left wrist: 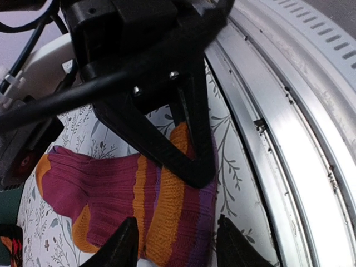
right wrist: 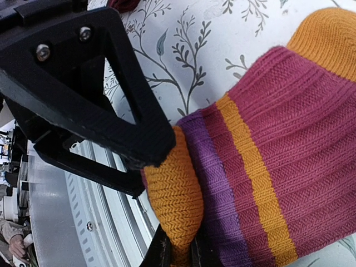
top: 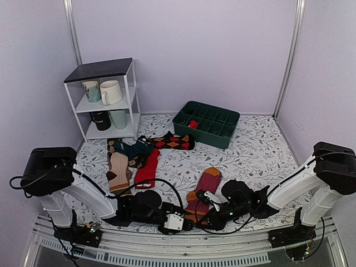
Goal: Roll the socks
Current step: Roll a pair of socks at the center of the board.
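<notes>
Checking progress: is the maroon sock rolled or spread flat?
Spread flat: the maroon sock lies full length, only its cuff pinched by the right pincer.

Shelf (top: pixel 100 69) sits back left on the desk (top: pixel 261 158), bin (top: pixel 203 137) to its right, socks (top: pixel 147 167) before them, one pair (top: pixel 207 181) at the near edge.

L hand (top: pixel 181 221), R hand (top: pixel 203 214), both at maroon sock (top: pixel 208 181) cuff

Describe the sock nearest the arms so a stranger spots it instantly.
At the flowered table's near edge, between the two arms, lies a maroon sock. Unlike the pile beside the white shelf, it has an orange toe and purple-orange stripes.
</notes>
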Tool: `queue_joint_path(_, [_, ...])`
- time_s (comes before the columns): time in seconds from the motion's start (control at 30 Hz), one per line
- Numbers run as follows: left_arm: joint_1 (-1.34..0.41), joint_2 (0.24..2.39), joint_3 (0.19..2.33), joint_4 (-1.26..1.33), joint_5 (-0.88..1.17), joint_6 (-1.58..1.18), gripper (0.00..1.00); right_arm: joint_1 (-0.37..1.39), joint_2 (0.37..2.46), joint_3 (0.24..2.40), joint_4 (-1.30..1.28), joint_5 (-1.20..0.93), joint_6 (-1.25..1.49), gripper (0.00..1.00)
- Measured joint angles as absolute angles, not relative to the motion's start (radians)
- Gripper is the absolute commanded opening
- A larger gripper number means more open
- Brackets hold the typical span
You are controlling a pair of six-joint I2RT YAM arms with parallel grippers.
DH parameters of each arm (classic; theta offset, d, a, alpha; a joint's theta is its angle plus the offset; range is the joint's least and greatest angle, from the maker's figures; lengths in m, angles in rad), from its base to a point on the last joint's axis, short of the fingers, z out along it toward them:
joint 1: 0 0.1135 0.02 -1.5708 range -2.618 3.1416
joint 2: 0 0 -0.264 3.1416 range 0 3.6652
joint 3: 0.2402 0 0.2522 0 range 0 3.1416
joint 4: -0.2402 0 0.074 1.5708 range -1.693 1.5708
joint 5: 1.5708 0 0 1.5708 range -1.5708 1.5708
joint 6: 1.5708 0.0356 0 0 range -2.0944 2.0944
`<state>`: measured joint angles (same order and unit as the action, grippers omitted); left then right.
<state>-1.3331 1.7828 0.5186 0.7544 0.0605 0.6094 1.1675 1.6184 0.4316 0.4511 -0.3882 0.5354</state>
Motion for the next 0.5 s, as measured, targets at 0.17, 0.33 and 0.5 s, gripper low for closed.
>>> queue_joint_path(0.17, [-1.333,1.806,0.541,0.729,0.073,0.607,0.47,1.163,1.626,0.440,0.445,-0.405,0.534,0.06])
queue_joint_path(0.33, [-1.333,1.826,0.550,0.728,0.070,0.597,0.42,1.163,1.626,0.440,0.445,-0.407,0.534,0.06])
queue_joint_path(0.5, [-1.334,1.837,0.569,0.710,0.065,0.589,0.14,1.162,1.627,0.440,0.445,-0.407,0.534,0.06])
